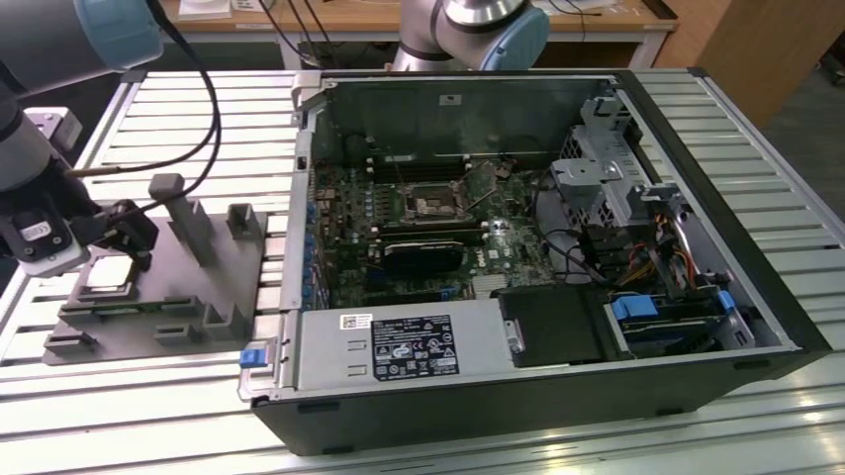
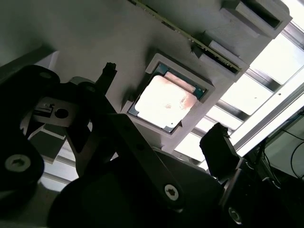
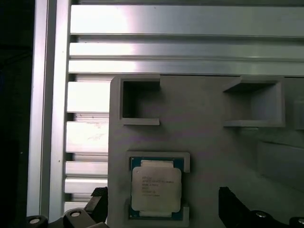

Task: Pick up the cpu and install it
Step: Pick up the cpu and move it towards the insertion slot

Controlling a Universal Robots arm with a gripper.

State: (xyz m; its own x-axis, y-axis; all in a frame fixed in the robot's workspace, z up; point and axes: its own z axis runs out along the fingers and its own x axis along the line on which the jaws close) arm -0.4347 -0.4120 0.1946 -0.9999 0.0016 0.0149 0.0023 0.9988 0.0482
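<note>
The robot arm (image 1: 34, 148) leans in from the exterior view's left, and its gripper (image 1: 126, 236) hangs low over a grey block (image 1: 178, 292). The block sits on a silver table (image 1: 198, 109) made of long slats. The cpu (image 1: 106, 275) lies flat in a little square nest on that block, close to the block's edge at the exterior view's left. Its shiny top faces up, and the gripper is just above it.

In both wrist views the two black fingers (image 3: 230, 199) stand wide apart, one on each side of the cpu, and they do not touch it. So the pincer is released and holds nothing. In the first wrist view the cpu has a thin green edge around its silver top, and two square pockets (image 3: 137, 99) are cut into the block further along.

To the exterior view's right of the block lies a big black computer case (image 1: 779, 327), open on top. Inside it is a green board (image 1: 343, 267). Near the middle of the board is a dark square socket (image 1: 432, 205) with a metal frame. The socket is well apart from the cpu, and a bunch of cables (image 1: 660, 247) sits in the case beside the board
</note>
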